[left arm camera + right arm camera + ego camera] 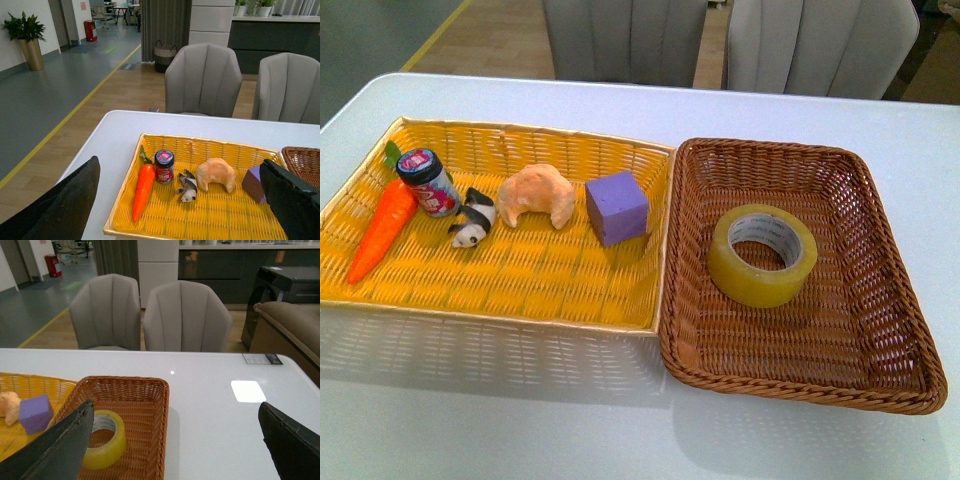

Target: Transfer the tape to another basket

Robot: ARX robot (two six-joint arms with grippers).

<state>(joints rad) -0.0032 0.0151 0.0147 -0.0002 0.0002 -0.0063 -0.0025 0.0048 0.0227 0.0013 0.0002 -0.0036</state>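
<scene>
With both sets of jaws spread wide and holding nothing, the left gripper (pixel 180 200) and right gripper (pixel 175 440) hang above the white table (pixel 470 420), each seen only in its own wrist view as two dark fingers at the picture's edges. Between the left jaws lie the contents of the yellow basket (pixel 125 220): a carrot (pixel 143 191), a small jar (pixel 164 166) with a red label whose print is too small to read, a panda figure (pixel 188 186), a croissant (pixel 216 174) and, partly hidden by one finger, a purple block (pixel 251 183). Near one finger of the right jaws the tape (pixel 104 438) lies flat inside the brown basket (pixel 145 385), close to its middle, well clear of the rim. Grey print on the tape's white core is visible in the front view but illegible. That view alone shows the brown basket whole, touching the yellow one at its side, and neither arm. Beyond the table stand grey chairs (pixel 150 315).
</scene>
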